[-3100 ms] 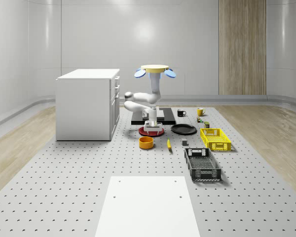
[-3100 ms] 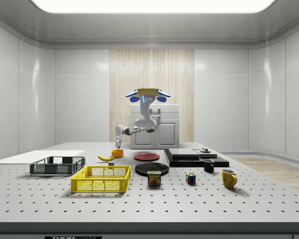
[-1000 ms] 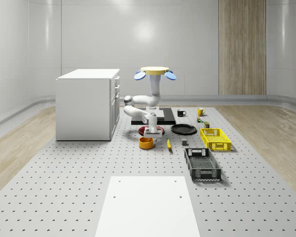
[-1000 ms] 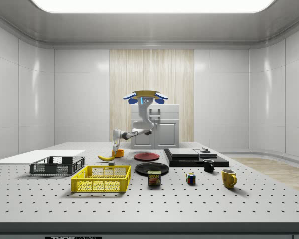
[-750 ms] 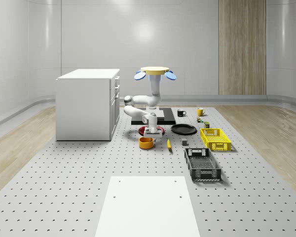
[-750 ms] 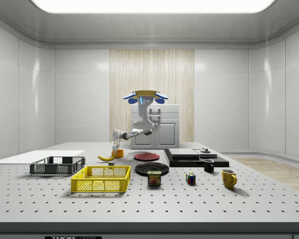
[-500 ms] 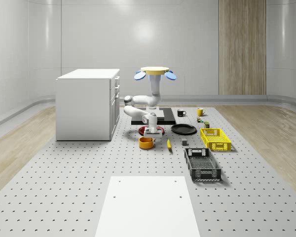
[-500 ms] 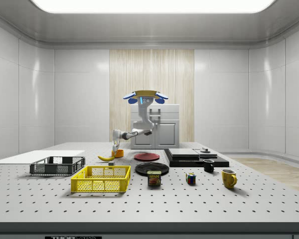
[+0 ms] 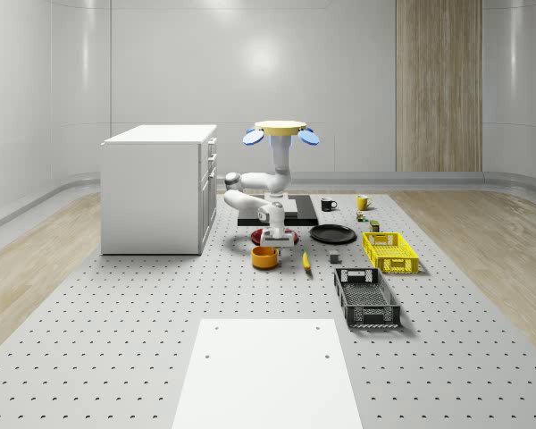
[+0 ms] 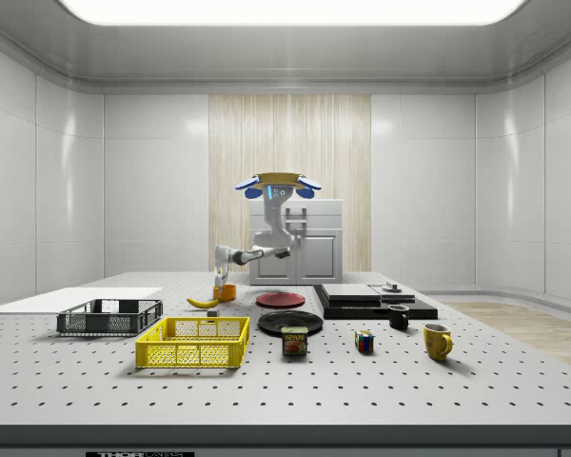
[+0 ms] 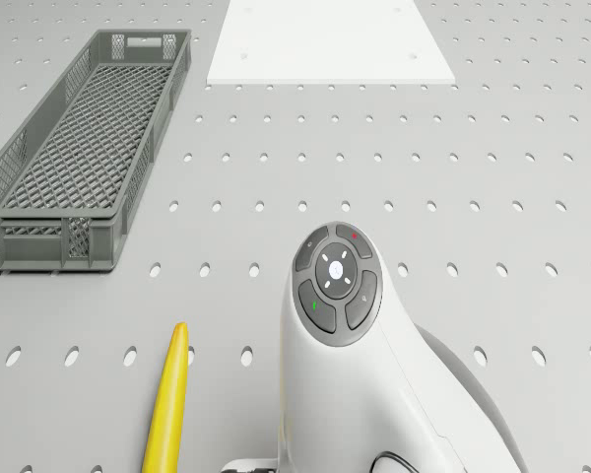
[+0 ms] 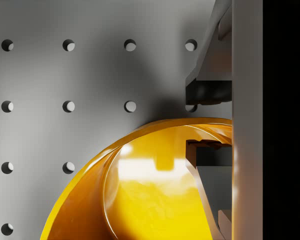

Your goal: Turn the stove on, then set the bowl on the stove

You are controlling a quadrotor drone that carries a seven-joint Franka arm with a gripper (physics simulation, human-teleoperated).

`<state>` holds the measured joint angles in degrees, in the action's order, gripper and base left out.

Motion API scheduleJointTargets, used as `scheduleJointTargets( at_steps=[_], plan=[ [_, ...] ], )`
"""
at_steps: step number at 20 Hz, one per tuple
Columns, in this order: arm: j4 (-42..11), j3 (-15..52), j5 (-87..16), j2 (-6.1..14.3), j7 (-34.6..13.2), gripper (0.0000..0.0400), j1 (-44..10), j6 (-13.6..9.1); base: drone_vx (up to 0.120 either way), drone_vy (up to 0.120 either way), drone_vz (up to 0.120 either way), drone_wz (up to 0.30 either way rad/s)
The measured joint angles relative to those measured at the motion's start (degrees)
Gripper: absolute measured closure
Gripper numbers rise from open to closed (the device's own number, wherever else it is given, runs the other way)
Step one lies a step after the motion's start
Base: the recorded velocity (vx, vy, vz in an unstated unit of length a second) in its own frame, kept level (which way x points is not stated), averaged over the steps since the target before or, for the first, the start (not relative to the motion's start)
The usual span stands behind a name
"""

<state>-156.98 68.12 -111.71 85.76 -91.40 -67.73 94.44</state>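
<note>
The orange bowl [image 9: 265, 257] [image 10: 226, 291] sits low at the table, in front of the black stove [image 9: 300, 211] [image 10: 371, 301]. The drone [image 9: 280, 128] [image 10: 276, 181] hovers above the stove's near edge, its arm reaching down and forward to the bowl. In the wrist view my gripper [image 12: 210, 122] is open at the bowl [image 12: 140, 200], one finger outside the rim and one inside. In the whole-scene view the gripper [image 9: 270, 243] stands at the bowl's right rim.
A red plate [image 9: 284, 236] and a black plate [image 9: 332, 234] lie between bowl and stove. A banana [image 9: 305, 260] [image 11: 167, 404] lies to the bowl's right in the whole-scene view, a dark crate [image 9: 366, 298] and yellow basket [image 9: 389, 251] beyond. A white cabinet [image 9: 156, 188] stands left.
The fingers have not yet shut on the bowl's rim. The hand seems to have risen very slightly; the drone has stayed in place.
</note>
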Motion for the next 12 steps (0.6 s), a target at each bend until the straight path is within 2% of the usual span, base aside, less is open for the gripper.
scheduleJointTargets(
  at_steps=[7, 12],
  plan=[
    [-1.37, 4.05, 3.83, 0.39, -0.14, 0.03, 0.61, -1.54, 0.0, 0.0, 0.12, 0.0],
    [-1.65, 5.1, 4.9, 0.68, -0.23, 0.03, 0.67, -1.72, -0.112, 0.112, 0.12, 0.0]
  ],
)
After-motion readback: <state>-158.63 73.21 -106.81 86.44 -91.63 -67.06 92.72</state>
